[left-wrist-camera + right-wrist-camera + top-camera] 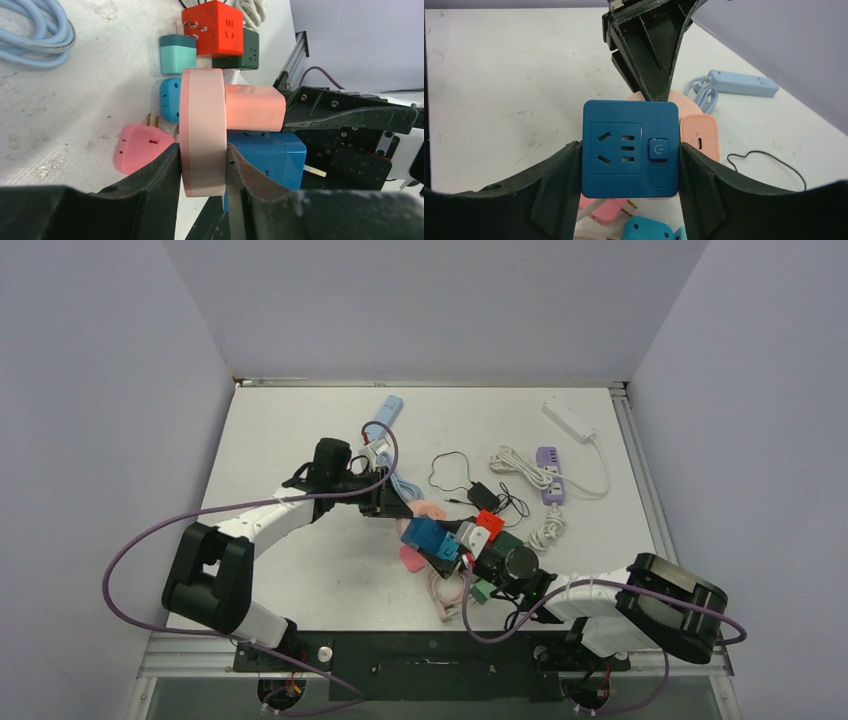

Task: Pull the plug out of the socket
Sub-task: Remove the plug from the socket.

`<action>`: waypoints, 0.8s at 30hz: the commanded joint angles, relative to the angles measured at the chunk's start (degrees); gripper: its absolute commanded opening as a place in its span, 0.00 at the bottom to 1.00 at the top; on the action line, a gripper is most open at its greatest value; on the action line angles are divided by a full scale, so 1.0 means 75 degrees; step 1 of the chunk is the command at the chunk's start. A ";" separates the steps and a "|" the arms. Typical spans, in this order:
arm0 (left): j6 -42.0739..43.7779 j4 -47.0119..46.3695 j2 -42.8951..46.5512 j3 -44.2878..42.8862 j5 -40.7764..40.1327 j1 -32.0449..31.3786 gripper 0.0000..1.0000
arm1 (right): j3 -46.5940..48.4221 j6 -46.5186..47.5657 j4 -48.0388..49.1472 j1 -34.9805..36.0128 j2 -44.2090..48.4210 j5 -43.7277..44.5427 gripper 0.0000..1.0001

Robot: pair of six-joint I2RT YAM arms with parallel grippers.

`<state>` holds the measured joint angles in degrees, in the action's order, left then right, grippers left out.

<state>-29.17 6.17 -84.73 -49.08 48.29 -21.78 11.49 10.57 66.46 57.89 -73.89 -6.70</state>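
Left claw (202,152) grips pink disc (202,112), right claw (630,150) cube (621,172).

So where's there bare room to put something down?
Bare table at the back left, beside the light blue power strip, and between the left arm and the near edge. Crowded: the middle, around the blue socket and pink disc, and the right, with cables.

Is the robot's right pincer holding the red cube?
No, the right pincer is clamped on the two sides of a dark blue socket cube.
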 commanded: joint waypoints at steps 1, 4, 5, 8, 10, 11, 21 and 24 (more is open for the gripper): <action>0.0558 0.0389 -0.0292 -0.0396 -0.0159 -0.0011 0.00 | -0.0103 -0.1141 0.1679 -0.0702 -0.0366 -0.0132 0.05; 0.0710 0.0537 -0.0453 -0.0471 -0.0224 -0.0043 0.00 | -0.0111 -0.1550 0.1905 -0.0980 -0.0690 -0.0435 0.05; 0.0738 0.0558 -0.0523 -0.0488 -0.0254 -0.0048 0.00 | -0.0081 -0.1682 0.1892 -0.1043 -0.0763 -0.0531 0.05; 0.0785 0.0687 -0.0710 -0.0560 -0.0417 -0.0061 0.00 | 0.0077 -0.1781 0.1673 -0.1086 -0.0870 -0.0734 0.05; 0.0845 0.0905 -0.0862 -0.0667 -0.0660 -0.0052 0.00 | 0.0195 -0.1789 0.1354 -0.1065 -0.0871 -0.0731 0.05; 0.0847 0.0986 -0.0959 -0.0702 -0.0770 -0.0041 0.00 | 0.0247 -0.1764 0.1224 -0.1039 -0.0877 -0.0691 0.05; 0.0619 0.1294 -0.1702 -0.0851 -0.1173 0.0182 0.00 | 0.0665 -0.0666 0.0479 0.0246 -0.1229 0.0423 0.05; 0.0653 0.1360 -0.1739 -0.0875 -0.1280 0.0214 0.00 | 0.0760 -0.0622 0.0414 0.0411 -0.1355 0.0502 0.05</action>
<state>-26.26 15.05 -97.17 -53.54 44.36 -21.32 14.06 2.66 64.51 58.67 -83.94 -5.15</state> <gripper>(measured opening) 0.302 0.607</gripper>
